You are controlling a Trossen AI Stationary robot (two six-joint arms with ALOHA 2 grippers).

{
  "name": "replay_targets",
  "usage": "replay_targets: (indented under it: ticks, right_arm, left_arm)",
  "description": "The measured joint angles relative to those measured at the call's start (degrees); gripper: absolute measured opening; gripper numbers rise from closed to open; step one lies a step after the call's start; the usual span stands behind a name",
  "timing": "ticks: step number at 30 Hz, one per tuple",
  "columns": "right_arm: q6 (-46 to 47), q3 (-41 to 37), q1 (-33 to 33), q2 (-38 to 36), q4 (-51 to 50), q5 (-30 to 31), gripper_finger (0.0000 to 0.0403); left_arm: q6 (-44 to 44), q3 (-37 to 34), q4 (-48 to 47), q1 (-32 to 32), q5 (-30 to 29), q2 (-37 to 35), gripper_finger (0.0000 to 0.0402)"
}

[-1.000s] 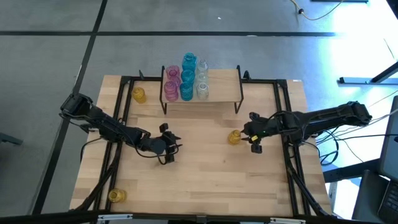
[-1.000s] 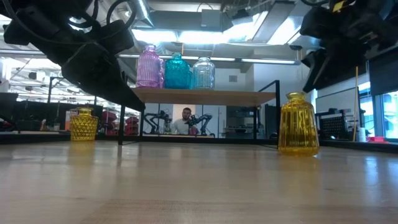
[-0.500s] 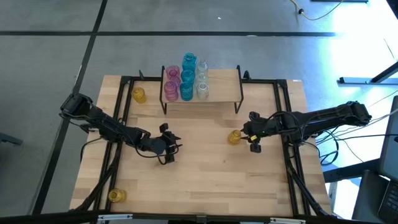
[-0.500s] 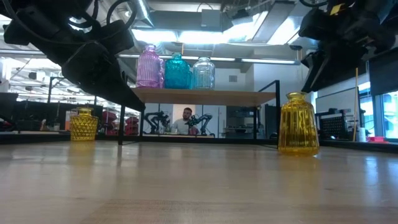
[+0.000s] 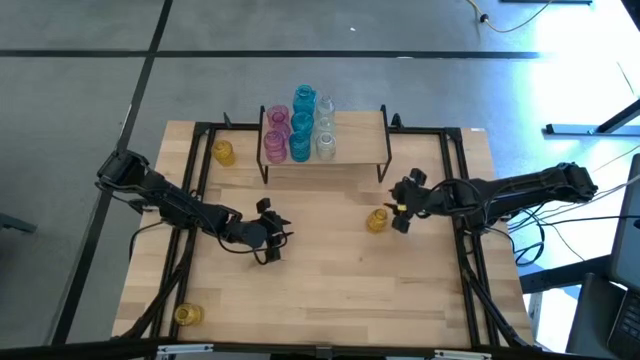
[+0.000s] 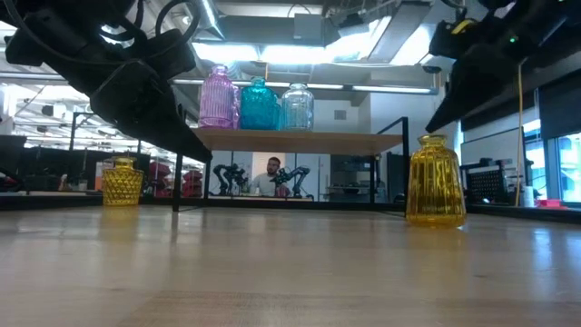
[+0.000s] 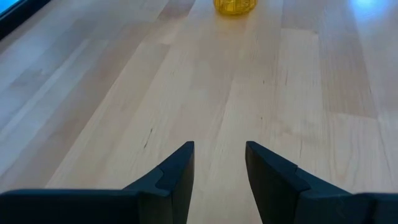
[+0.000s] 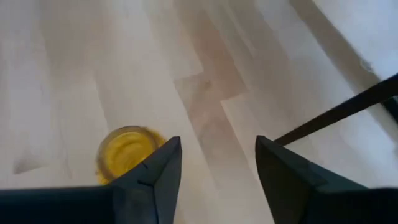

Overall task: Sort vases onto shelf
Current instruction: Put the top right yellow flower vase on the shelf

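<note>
Right gripper [image 5: 402,208]: fingers apart with nothing between them, just beside the yellow vase [image 5: 376,220] on the table [image 5: 330,290], in front of the shelf's right end.
Right wrist view: looks down into that vase's open mouth [image 8: 126,151], off to one side of the spread fingers [image 8: 155,177], not between them.
Left gripper [image 5: 272,232]: parked mid-table left of centre, jaws parted, holding nothing.
Left wrist view: bare planks between the two fingers [image 7: 174,177], a yellow vase [image 7: 234,6] far ahead.
Low view: only three vases show on the shelf [image 6: 300,140], a pink [image 6: 218,97], a teal [image 6: 259,104] and a clear one [image 6: 297,106], the rows behind them hidden; a person [image 6: 270,178] shows in the room beyond.
High view: the rows open up on the shelf [image 5: 355,140], filling its left half.
Count on shelf: three pink [image 5: 277,132], three teal [image 5: 303,124], three clear [image 5: 325,145].
Count on table: three yellow, one by the right gripper, one at the far left corner [image 5: 224,152], one at the near left corner [image 5: 187,315].
</note>
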Motion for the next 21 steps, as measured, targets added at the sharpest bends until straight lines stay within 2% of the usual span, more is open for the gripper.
replay_targets:
  ticks: [8,16,21]
  right_arm:
    - [-11.67,0.00,0.08,0.00,-0.20,-3.49,0.0209]
    - [-12.05,0.00,0.02,0.00,0.37,-12.84,0.0210]
    - [-12.05,0.00,0.01,0.80,0.48,-14.08,0.0219]
  left_arm:
    - [0.00,0.00,-0.02,0.00,0.13,-0.02,0.0137]
    - [0.00,0.00,-0.02,0.00,0.17,-0.02,0.0137]
    - [0.00,0.00,0.00,0.00,0.17,0.00,0.0137]
